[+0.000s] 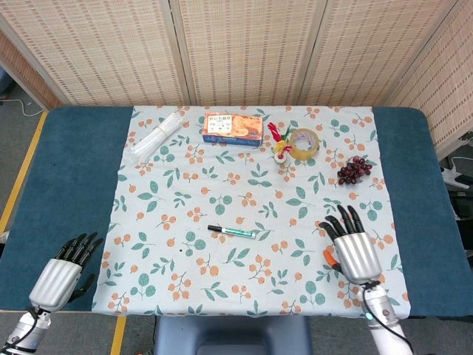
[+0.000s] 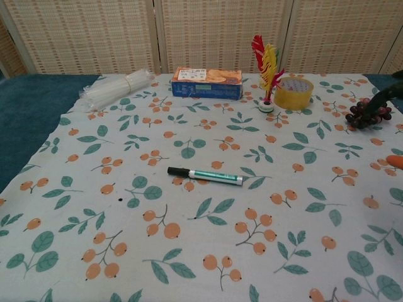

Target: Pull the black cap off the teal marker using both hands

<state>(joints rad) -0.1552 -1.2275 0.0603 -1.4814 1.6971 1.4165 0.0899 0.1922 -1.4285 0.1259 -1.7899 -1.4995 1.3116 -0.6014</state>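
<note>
The teal marker (image 1: 241, 232) (image 2: 214, 176) lies flat near the middle of the floral cloth, its black cap (image 1: 215, 228) (image 2: 177, 171) pointing left. My right hand (image 1: 351, 248) hovers to the marker's right over the cloth, fingers spread and empty; in the chest view only a dark fingertip edge of the right hand (image 2: 387, 97) shows at the right border. My left hand (image 1: 60, 275) is at the near left corner over the blue table surface, fingers apart, holding nothing, far from the marker.
At the back of the cloth sit a bundle of clear straws (image 1: 157, 136), an orange snack box (image 1: 233, 128), a feathered shuttlecock (image 1: 278, 144), a tape roll (image 1: 303, 143) and dark grapes (image 1: 354, 170). A woven screen stands behind the table.
</note>
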